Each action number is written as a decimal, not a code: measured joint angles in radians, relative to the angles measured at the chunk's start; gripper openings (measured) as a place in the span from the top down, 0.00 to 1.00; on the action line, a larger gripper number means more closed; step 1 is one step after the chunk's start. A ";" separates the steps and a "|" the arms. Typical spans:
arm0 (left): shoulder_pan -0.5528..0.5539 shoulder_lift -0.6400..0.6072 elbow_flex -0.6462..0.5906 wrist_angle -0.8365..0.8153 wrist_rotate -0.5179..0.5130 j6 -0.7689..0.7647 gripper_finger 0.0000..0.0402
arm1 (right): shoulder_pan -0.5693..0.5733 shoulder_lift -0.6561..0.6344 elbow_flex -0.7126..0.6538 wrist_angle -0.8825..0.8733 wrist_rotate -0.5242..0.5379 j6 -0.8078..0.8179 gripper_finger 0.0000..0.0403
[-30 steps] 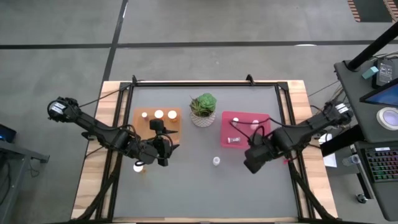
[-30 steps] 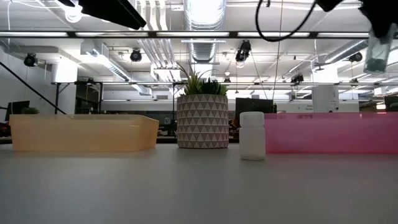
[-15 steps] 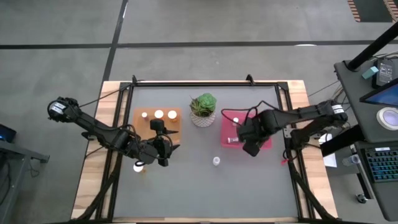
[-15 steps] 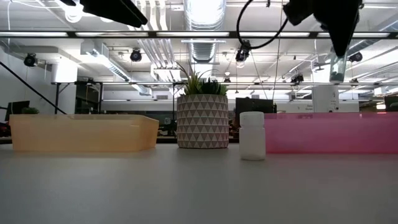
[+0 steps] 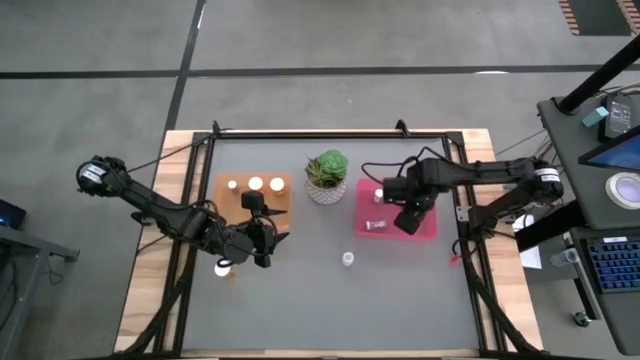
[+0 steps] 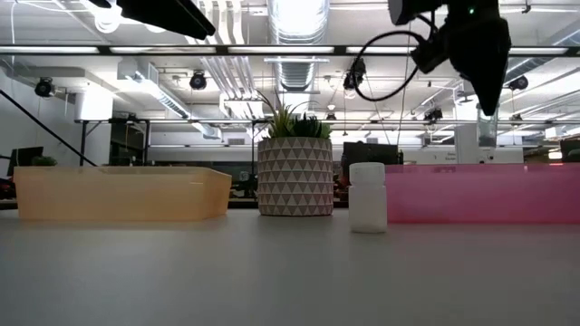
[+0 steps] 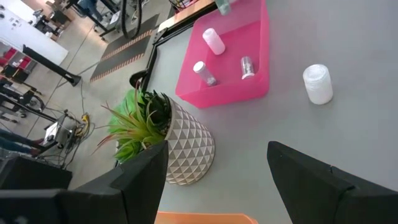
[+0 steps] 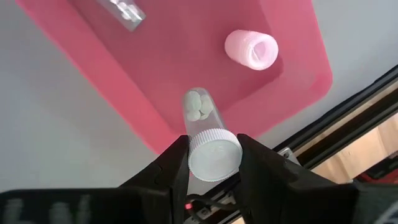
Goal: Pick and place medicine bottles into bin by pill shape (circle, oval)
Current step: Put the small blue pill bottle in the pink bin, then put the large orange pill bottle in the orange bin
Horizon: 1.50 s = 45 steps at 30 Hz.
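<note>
— Right gripper?
— Above the pink-red tray, fingers clamped on a clear white-capped bottle with round white pills inside. Three more bottles lie in that tray.
— Left gripper?
— Near the orange tray, fingers spread, holding nothing. A white bottle stands alone on the table, in front of the potted plant.

A spiky green plant in a white, triangle-patterned pot stands upright toward the far side of a grey table edged with pale wood. Beyond it, a ceiling of ducts and strip lights; to one side, a dark desk with a keyboard
</note>
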 joint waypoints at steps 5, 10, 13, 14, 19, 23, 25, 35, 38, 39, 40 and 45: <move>0.000 0.000 0.000 0.000 0.000 0.000 0.36 | -0.039 0.000 -0.065 0.045 -0.001 -0.043 0.71; 0.000 0.000 0.000 0.000 0.000 0.001 0.36 | -0.063 0.000 -0.147 0.086 -0.009 -0.064 0.71; 0.000 0.000 0.000 0.000 0.000 0.001 0.36 | -0.071 0.000 -0.200 0.112 -0.009 -0.070 0.71; 0.000 0.000 0.000 0.000 0.000 0.001 0.36 | -0.072 0.000 -0.218 0.120 -0.008 -0.073 0.71; 0.000 0.000 0.000 0.000 0.000 0.002 0.36 | -0.074 0.000 -0.296 0.171 -0.009 -0.086 0.71; 0.000 0.000 0.000 0.000 -0.003 0.002 0.36 | -0.074 0.000 -0.339 0.215 -0.009 -0.091 0.71; 0.000 0.000 0.000 0.000 -0.004 0.002 0.36 | -0.074 0.000 -0.351 0.232 -0.009 -0.099 0.71; 0.000 0.000 0.000 0.002 -0.008 0.003 0.36 | -0.074 0.000 -0.382 0.254 -0.009 -0.103 0.69; 0.000 0.000 0.000 0.003 -0.008 0.003 0.36 | -0.074 0.000 -0.382 0.262 -0.009 -0.103 0.65; 0.000 0.000 0.000 0.003 -0.008 0.003 0.36 | -0.074 0.000 -0.382 0.264 -0.009 -0.103 0.63; 0.000 0.000 0.000 0.003 -0.008 0.003 0.36 | -0.074 0.000 -0.382 0.264 -0.009 -0.102 0.61; 0.000 0.000 -0.001 0.003 -0.008 0.003 0.36 | -0.074 0.000 -0.372 0.257 -0.009 -0.102 0.54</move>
